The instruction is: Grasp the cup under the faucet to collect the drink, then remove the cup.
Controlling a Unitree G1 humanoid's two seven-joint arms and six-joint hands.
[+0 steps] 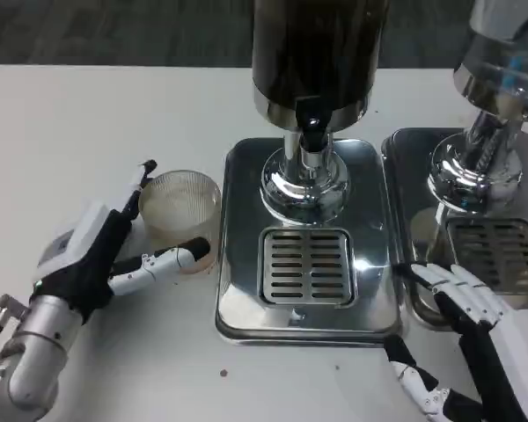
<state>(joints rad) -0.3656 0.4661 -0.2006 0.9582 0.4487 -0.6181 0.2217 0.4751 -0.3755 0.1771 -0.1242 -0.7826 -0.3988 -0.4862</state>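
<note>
Landmark: the drip grille (307, 265), a slotted plate set in the chrome base tray (246, 299) of the middle dispenser.
Cup (181, 214): clear, ribbed, upright on the white bench (88, 123); it stands to the left of the drip grille, just off the left edge of the base tray, not on the grille.
Cup contents: I cannot tell; the inside looks pale and cloudy.
Faucet (312, 134): a black spout under the dark drink tank (317, 44), behind the drip grille and above the chrome pedestal (304, 180).
My left hand (114, 246): left of the drip grille, beside the cup.
My left fingers (172, 258): spread around the cup; one lies across its near lower side, touching it, another reaches up past its far left rim. A firm clamp on the cup is not evident.
My right hand (471, 330): to the right of and nearer than the drip grille, at the front right corner of the base tray.
My right fingers (440, 280): apart, holding nothing; the tips rest on or just above the seam between the base tray and the neighbouring tray.
Second dispenser (497, 79): chrome, right of the drip grille, on its own tray (405, 149) with its own slotted plate.
</note>
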